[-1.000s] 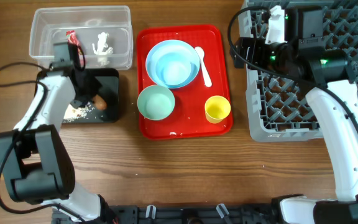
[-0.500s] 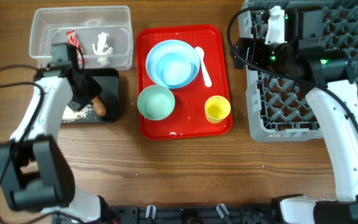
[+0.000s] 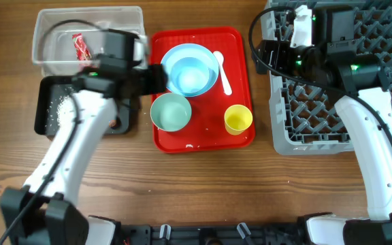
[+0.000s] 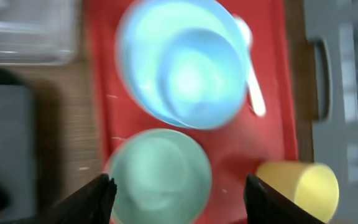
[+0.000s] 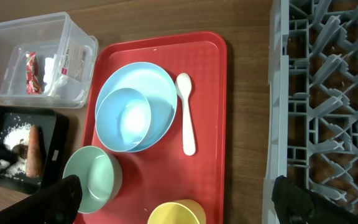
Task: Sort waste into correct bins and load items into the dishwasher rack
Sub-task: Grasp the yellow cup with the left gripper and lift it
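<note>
Bowl (image 4: 158,175), pale-green, below left hand (image 4: 181,199).

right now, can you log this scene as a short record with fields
clear tub: red wrapper inside
black tub: carrot piece, rice crumbs
red tray: blue bowl on blue plate, green bowl, yellow cup, spoon
rack: no dishes visible
left gripper: open, empty, over the tray
right gripper: open, empty
</note>
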You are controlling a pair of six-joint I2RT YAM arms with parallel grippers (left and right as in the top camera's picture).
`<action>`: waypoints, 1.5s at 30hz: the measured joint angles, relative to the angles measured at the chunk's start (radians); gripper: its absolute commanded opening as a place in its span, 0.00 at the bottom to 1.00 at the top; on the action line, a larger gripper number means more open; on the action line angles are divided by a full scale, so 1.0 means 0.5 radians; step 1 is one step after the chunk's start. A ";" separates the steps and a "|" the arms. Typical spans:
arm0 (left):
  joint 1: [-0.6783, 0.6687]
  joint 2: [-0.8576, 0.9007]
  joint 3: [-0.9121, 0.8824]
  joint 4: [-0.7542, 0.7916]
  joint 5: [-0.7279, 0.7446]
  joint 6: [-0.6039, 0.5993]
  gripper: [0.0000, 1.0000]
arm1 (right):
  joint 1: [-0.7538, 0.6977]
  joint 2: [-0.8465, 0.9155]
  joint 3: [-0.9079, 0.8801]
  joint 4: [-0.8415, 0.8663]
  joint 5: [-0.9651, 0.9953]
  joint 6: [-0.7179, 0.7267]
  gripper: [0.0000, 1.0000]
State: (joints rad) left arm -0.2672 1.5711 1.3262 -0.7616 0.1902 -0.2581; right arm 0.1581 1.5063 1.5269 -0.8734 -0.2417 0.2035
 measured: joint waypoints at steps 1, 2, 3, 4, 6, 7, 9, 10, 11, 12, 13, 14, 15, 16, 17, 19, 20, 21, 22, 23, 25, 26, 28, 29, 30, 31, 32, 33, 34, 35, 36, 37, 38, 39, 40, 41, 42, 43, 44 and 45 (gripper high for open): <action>-0.094 0.037 0.000 0.031 0.008 0.027 0.68 | 0.000 0.000 0.000 -0.001 0.000 0.000 1.00; -0.168 0.069 0.000 0.059 0.017 0.044 0.68 | 0.000 0.001 0.000 0.000 -0.001 0.000 1.00; -0.237 0.100 0.000 0.092 0.036 0.059 0.68 | 0.000 0.000 0.000 -0.001 -0.001 0.000 1.00; -0.320 0.139 0.000 0.157 0.048 0.073 0.64 | 0.000 0.000 0.000 -0.001 -0.001 0.000 1.00; -0.481 0.234 0.000 0.289 0.087 0.089 0.63 | 0.000 0.000 0.000 -0.001 0.000 0.000 1.00; -0.559 0.288 0.000 0.349 0.089 0.088 0.63 | 0.000 0.000 0.000 -0.001 0.000 0.000 1.00; -0.688 0.393 0.000 0.433 0.070 0.024 0.62 | 0.000 0.001 0.000 -0.009 -0.001 0.000 1.00; -0.730 0.438 0.000 0.461 0.057 -0.042 0.62 | 0.000 0.000 0.000 -0.024 0.000 0.000 1.00; -0.753 0.481 0.000 0.470 0.050 -0.123 0.62 | 0.000 0.000 0.000 -0.039 0.000 -0.002 1.00; -0.756 0.500 0.000 0.470 0.043 -0.169 0.62 | 0.000 0.000 0.000 -0.040 0.000 -0.005 1.00; -0.756 0.513 0.000 0.468 0.036 -0.208 0.62 | 0.000 0.000 0.000 -0.039 0.000 -0.007 1.00; -0.756 0.522 0.000 0.464 0.034 -0.241 0.60 | 0.000 0.000 0.000 -0.039 0.000 -0.007 1.00; -0.756 0.526 0.000 0.462 0.034 -0.271 0.57 | 0.000 0.000 0.000 -0.037 0.000 -0.007 1.00; -0.756 0.527 0.000 0.462 0.033 -0.295 0.54 | 0.000 0.000 0.000 -0.032 0.000 -0.007 1.00; -0.756 0.527 0.000 0.462 0.033 -0.312 0.53 | 0.000 0.000 0.000 -0.028 0.000 -0.007 1.00; -0.758 0.529 0.000 0.462 0.033 -0.344 0.52 | 0.000 0.000 0.000 -0.022 0.000 -0.008 1.00; -0.761 0.536 0.000 0.465 0.033 -0.352 0.50 | 0.000 0.000 0.000 -0.022 0.000 -0.007 1.00; -0.768 0.552 0.000 0.465 0.033 -0.358 0.47 | 0.000 0.000 0.000 -0.022 0.000 -0.007 1.00; -0.774 0.568 0.000 0.466 0.034 -0.365 0.45 | 0.000 0.000 0.000 -0.021 0.000 -0.008 1.00; -0.787 0.594 0.000 0.465 0.034 -0.372 0.41 | 0.000 0.000 0.000 -0.018 0.000 -0.008 1.00; -0.818 0.648 0.000 0.452 0.035 -0.387 0.33 | 0.000 0.000 0.000 -0.015 0.000 -0.007 1.00; -0.831 0.661 0.000 0.447 0.034 -0.386 0.29 | 0.000 0.000 0.000 -0.015 0.000 -0.008 1.00; -0.847 0.666 -0.001 0.449 0.036 -0.399 0.13 | 0.000 0.000 0.000 -0.013 0.000 -0.008 1.00; -0.850 0.666 -0.001 0.449 0.035 -0.392 0.04 | 0.000 0.000 0.000 -0.004 0.000 -0.008 1.00; -0.850 0.666 -0.001 0.449 0.035 -0.391 0.04 | 0.000 0.000 0.000 0.002 0.000 -0.008 1.00; -0.850 0.666 -0.001 0.449 0.031 -0.392 0.04 | 0.000 0.000 0.000 0.002 0.000 -0.008 1.00; -0.848 0.666 -0.001 0.452 0.043 -0.399 0.04 | 0.000 0.000 0.000 0.007 0.000 -0.008 1.00; -0.848 0.666 -0.001 0.452 0.034 -0.401 0.04 | 0.000 0.000 0.000 0.013 0.000 -0.008 1.00; -0.844 0.666 0.000 0.446 0.038 -0.404 0.04 | 0.000 0.000 0.000 0.014 0.000 -0.008 1.00; -0.835 0.666 0.001 0.439 0.050 -0.410 0.04 | 0.000 0.000 0.000 0.015 0.000 -0.008 1.00; -0.815 0.665 0.002 0.425 0.083 -0.417 0.04 | 0.000 0.000 0.000 0.017 0.000 -0.008 1.00; -0.779 0.665 0.008 0.412 0.131 -0.423 0.04 | 0.000 0.001 0.000 0.016 0.000 -0.008 1.00; -0.727 0.661 0.020 0.406 0.189 -0.426 0.04 | 0.000 0.000 0.000 0.019 -0.001 -0.008 1.00; -0.632 0.647 0.044 0.402 0.301 -0.431 0.04 | 0.000 0.000 0.000 0.022 -0.001 -0.008 1.00; -0.509 0.611 0.079 0.403 0.415 -0.433 0.04 | 0.000 0.000 0.000 0.025 -0.004 -0.008 1.00; -0.411 0.574 0.101 0.412 0.500 -0.438 0.04 | 0.000 0.000 0.000 0.037 -0.025 -0.014 1.00; -0.328 0.539 0.114 0.430 0.600 -0.439 0.04 | -0.002 0.001 0.000 0.075 -0.135 -0.066 1.00; -0.141 0.452 0.149 0.468 0.787 -0.440 0.04 | -0.003 0.001 0.000 0.092 -0.191 -0.093 1.00; -0.046 0.419 0.157 0.522 0.916 -0.452 0.04 | -0.003 0.003 0.000 0.121 -0.295 -0.144 1.00; 0.030 0.396 0.165 0.583 1.036 -0.470 0.04 | -0.003 0.007 0.000 0.150 -0.385 -0.184 1.00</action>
State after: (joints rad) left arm -0.2523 1.7691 1.4086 -0.4702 0.7082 -0.4931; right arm 0.1566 1.5097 1.5269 -0.7982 -0.4339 0.1116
